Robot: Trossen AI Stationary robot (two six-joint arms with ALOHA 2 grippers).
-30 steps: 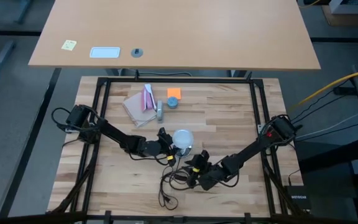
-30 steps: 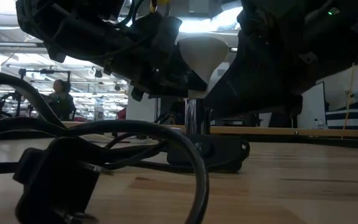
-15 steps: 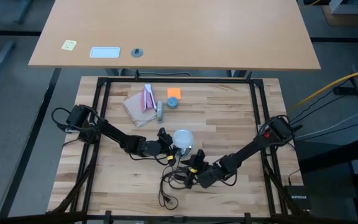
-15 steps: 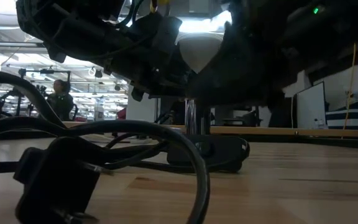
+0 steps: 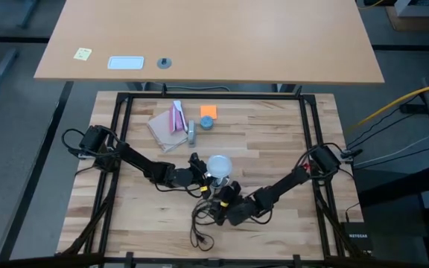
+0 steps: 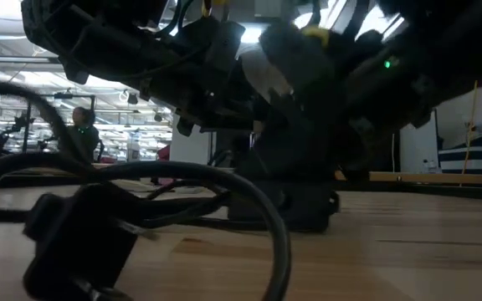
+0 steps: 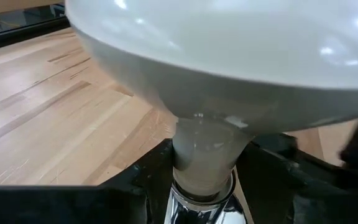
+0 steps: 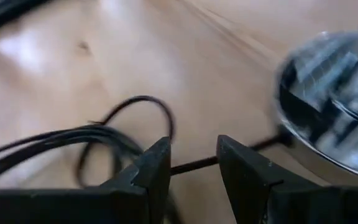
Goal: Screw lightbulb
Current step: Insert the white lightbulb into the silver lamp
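The frosted white lightbulb (image 5: 218,165) stands upright at the table's middle, globe up; its pale grey neck (image 7: 204,155) ends in a silver screw part (image 7: 204,205). My left gripper (image 5: 202,177) is shut on it from the left. The round silver socket (image 8: 328,106) and its thin black cord (image 8: 104,137) lie on the wood. My right gripper (image 5: 220,202) is just on the near side of the bulb, low over the table. Its fingers (image 8: 154,168) are a little apart, and the cord shows in the gap. I cannot tell whether they touch it. In the low view my right arm hides most of the bulb (image 6: 258,75). My left gripper pinches the bulb's pale grey neck (image 7: 185,174) between its two fingers, just above the silver screw part. The fingers come level from the table's left, one on each side of the neck. The bulb stands upright with the globe on top.
Loops of black cord (image 5: 199,223) and a plug (image 6: 74,242) lie near the front edge. A pink-and-tan packet (image 5: 168,123), a grey roll (image 5: 191,132), an orange note (image 5: 208,112) and a small blue-grey round piece (image 5: 207,123) lie at the back. A black frame (image 5: 304,134) borders the table.
My right gripper has gone toward the table's left, close to the bulb and socket, staying low. In the low view its arm now stands in front of the bulb. My left gripper and the bulb have kept still.
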